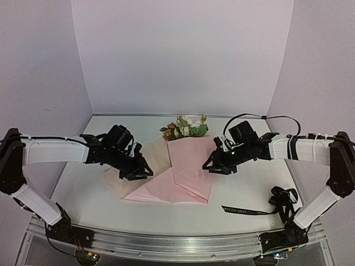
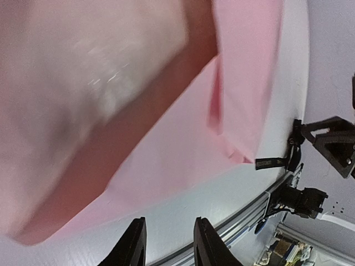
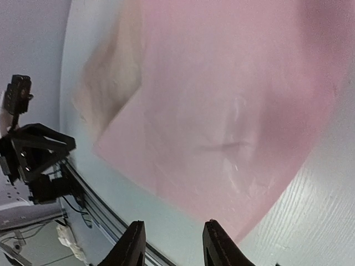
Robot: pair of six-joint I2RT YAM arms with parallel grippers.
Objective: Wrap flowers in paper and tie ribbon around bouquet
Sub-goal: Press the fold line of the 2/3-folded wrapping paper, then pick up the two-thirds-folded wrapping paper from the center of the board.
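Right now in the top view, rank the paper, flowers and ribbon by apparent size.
1. paper, clearly largest.
2. flowers and ribbon look too alike to rank: the ribbon stretches longer but is thin.

The left arm (image 1: 55, 151) and right arm (image 1: 302, 148) have smooth white link shells set between bulky black joints, and each ends in a black base (image 1: 58, 228). A thin black cable (image 1: 55, 138) runs along the white shell. The left tool (image 1: 140, 173) and right tool (image 1: 215, 166) are matt black and angular, with short, flat black fingers (image 2: 133, 244).
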